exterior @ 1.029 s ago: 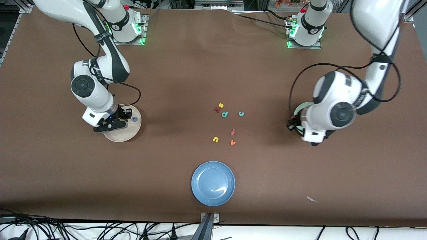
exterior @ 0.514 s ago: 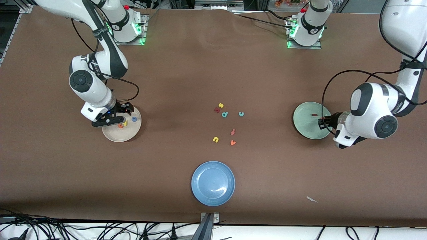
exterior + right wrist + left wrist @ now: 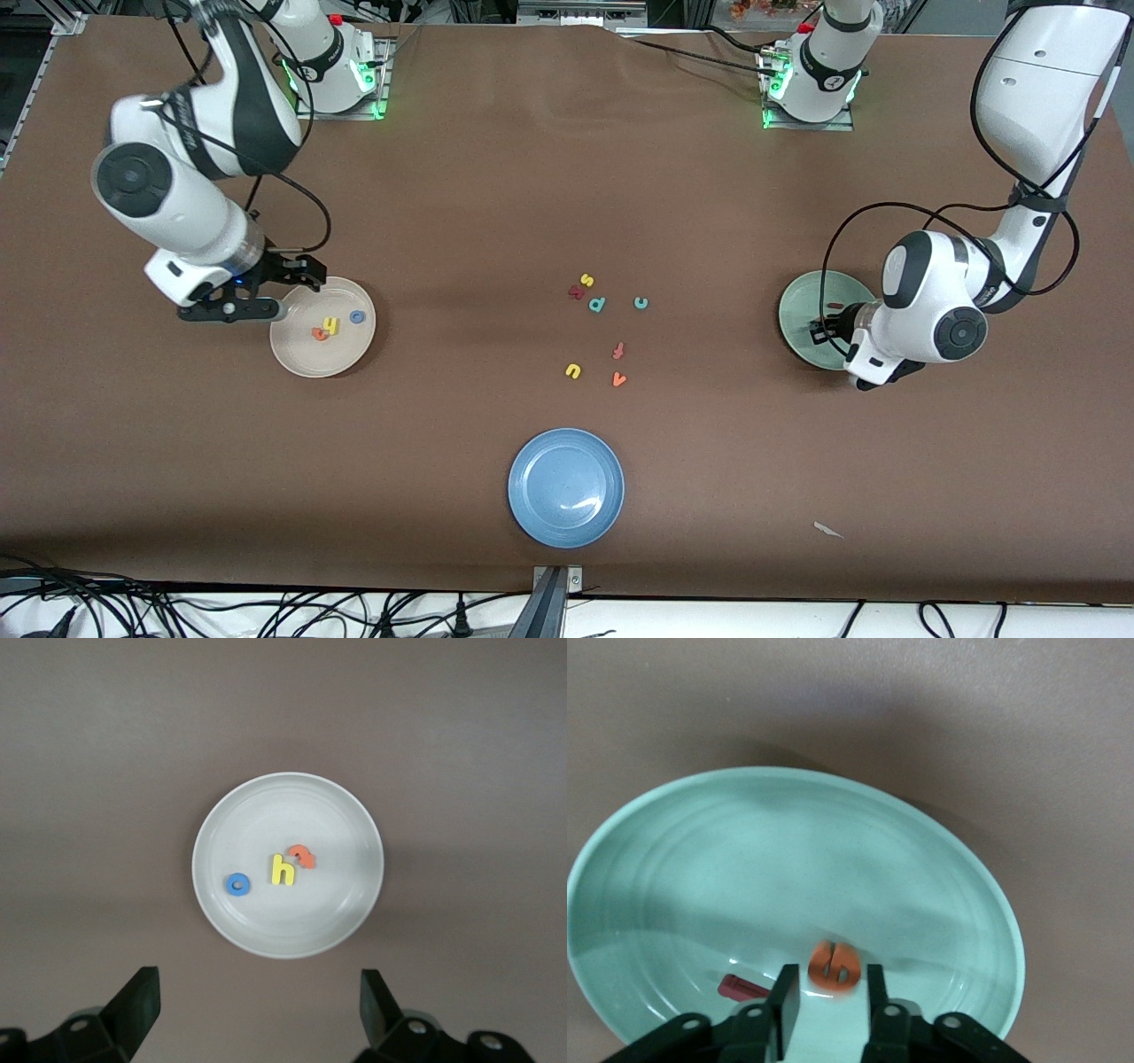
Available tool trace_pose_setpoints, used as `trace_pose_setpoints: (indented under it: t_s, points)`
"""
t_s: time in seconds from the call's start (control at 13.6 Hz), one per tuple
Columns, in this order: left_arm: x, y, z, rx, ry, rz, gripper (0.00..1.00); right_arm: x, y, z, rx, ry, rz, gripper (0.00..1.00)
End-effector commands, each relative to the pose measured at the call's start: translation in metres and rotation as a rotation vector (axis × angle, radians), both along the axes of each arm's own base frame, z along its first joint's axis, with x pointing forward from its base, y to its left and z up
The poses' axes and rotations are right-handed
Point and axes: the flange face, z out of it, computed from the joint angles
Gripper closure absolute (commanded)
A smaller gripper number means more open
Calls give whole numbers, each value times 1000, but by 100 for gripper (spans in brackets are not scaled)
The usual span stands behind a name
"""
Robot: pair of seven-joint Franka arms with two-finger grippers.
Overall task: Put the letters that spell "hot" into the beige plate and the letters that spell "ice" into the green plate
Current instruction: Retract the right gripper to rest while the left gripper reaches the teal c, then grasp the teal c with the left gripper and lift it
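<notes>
Over the green plate (image 3: 802,306), the left hand (image 3: 827,994) hovers with fingers slightly parted around an orange e (image 3: 834,965) beside the dark red i (image 3: 742,987); whether it grips is unclear. Spread wide and empty, the right hand (image 3: 257,1005) hangs above the beige plate (image 3: 354,912) holding h, o, t. Awaiting pickup on the counter, the teal c (image 3: 640,303) looks light, soft foam: pinch across its edges.

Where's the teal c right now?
The teal c lies on the bare table mid-table in the front view, beside the teal p on its left-arm side, well short of the green plate.
</notes>
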Motion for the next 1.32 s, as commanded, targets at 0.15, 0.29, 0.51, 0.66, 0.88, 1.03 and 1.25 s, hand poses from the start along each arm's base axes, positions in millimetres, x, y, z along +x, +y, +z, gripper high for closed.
trace_pose_setpoints:
  t_s: [0.15,0.29,0.51,0.66,0.88,1.03,1.25]
  points:
    - [11,-11,53,30,-32,1,0,3,-1,91,15,26,-36,0]
    - [6,-56,77,47,-4,55,0,1,-9,106,16,15,-48,0]
    - [-11,-139,99,63,4,152,0,5,-29,107,71,24,-71,0]
    - [-24,-188,107,45,-13,226,0,7,-41,107,72,26,-31,0]
    - [-44,-266,94,5,-76,278,0,7,-47,110,69,20,-46,0]
    - [-55,-298,76,-24,-135,302,0,8,-45,113,70,19,-42,0]
    - [-66,-314,41,46,-197,268,0,8,-35,115,72,18,-29,0]
